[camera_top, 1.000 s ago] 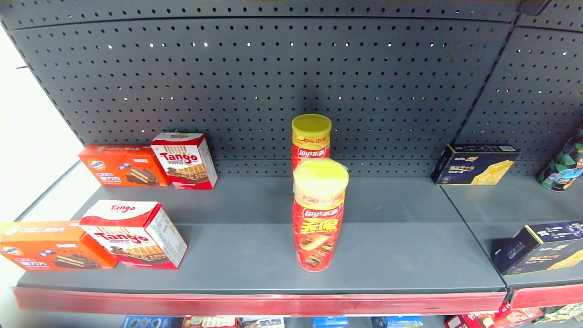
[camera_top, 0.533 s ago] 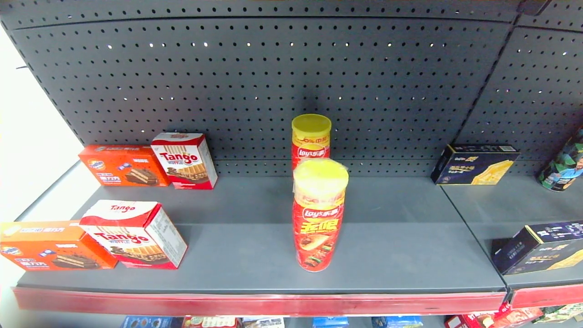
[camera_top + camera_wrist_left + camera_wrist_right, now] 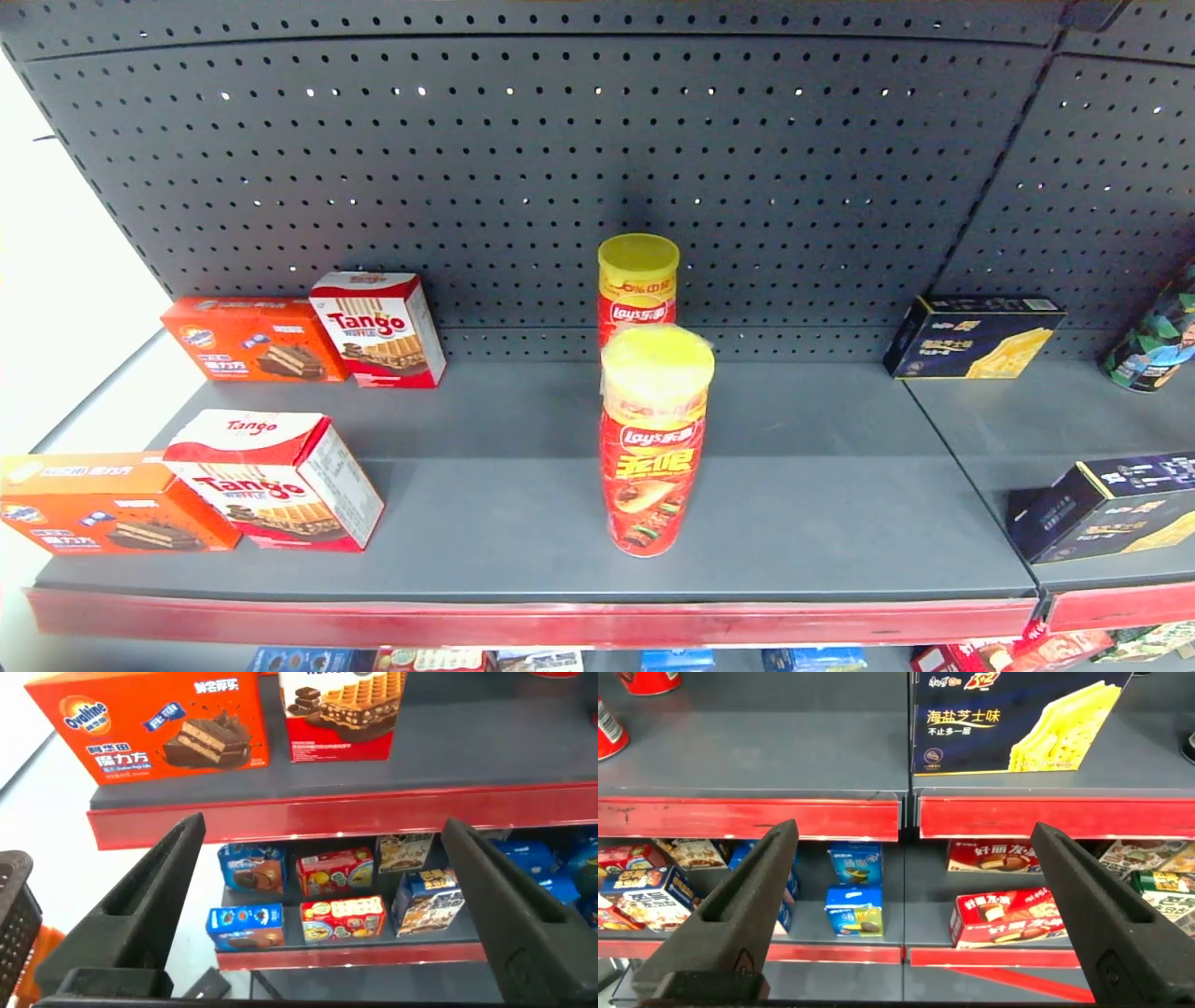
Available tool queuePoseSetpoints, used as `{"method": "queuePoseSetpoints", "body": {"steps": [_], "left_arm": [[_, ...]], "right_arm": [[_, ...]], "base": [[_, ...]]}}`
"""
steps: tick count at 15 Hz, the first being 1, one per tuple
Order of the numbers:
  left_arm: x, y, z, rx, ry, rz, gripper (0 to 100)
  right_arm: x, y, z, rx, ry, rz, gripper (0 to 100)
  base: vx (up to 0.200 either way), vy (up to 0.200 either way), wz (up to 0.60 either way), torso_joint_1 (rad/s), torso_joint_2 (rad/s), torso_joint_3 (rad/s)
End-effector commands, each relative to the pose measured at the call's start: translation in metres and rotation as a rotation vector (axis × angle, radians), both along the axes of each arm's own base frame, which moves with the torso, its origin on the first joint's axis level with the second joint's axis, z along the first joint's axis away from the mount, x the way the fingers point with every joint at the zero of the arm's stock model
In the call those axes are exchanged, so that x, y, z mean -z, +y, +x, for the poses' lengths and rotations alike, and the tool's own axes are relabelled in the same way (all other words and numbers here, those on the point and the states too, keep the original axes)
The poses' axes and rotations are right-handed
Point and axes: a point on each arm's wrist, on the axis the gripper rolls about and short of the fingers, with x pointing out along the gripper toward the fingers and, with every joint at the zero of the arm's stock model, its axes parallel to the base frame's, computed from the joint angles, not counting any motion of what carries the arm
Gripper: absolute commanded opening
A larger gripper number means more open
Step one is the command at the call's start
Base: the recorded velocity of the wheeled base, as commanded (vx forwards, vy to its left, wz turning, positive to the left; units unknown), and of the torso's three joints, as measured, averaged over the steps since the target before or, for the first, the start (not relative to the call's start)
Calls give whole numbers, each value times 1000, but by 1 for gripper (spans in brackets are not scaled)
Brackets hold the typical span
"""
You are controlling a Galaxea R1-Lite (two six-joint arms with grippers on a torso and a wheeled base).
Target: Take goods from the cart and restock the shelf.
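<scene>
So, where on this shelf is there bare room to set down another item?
Bare shelf lies between the wafer boxes and the chip cans, and another patch between the cans and the dark boxes. The left end is crowded.

A grey shelf (image 3: 794, 504) with a red front edge carries two upright chip cans at its middle, the front can (image 3: 653, 448) just ahead of the back can (image 3: 637, 285). At its left, a rear orange box (image 3: 247, 338) stands beside a rear wafer box (image 3: 378, 329), and a front orange box (image 3: 107, 504) beside a front wafer box (image 3: 280, 481).
</scene>
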Motion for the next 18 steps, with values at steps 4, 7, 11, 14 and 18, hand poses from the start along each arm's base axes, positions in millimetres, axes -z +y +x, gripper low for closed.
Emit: {"method": "queuePoseSetpoints", "body": {"steps": [4, 7, 11, 14, 18], "left_arm": [[0, 0, 0, -4, 3, -46, 100], [0, 1, 0, -52, 0, -58, 100], [0, 1, 0, -46, 2, -55, 100], [0, 1, 0, -49, 0, -58, 100], [0, 1, 0, -49, 0, -60, 100]], "right_arm": [[0, 0, 0, -3, 4, -1, 100], [0, 0, 0, -5, 5, -1, 100], [0, 0, 0, -5, 5, -1, 100], [0, 0, 0, -5, 5, -1, 100], [0, 0, 0, -5, 3, -2, 100]], "base": [[0, 0, 0, 0, 0, 0], [0, 0, 0, 0, 0, 0], [-50, 0, 0, 1, -1, -1], [-67, 0, 0, 1, -1, 1], [0, 0, 0, 0, 0, 0]]}}
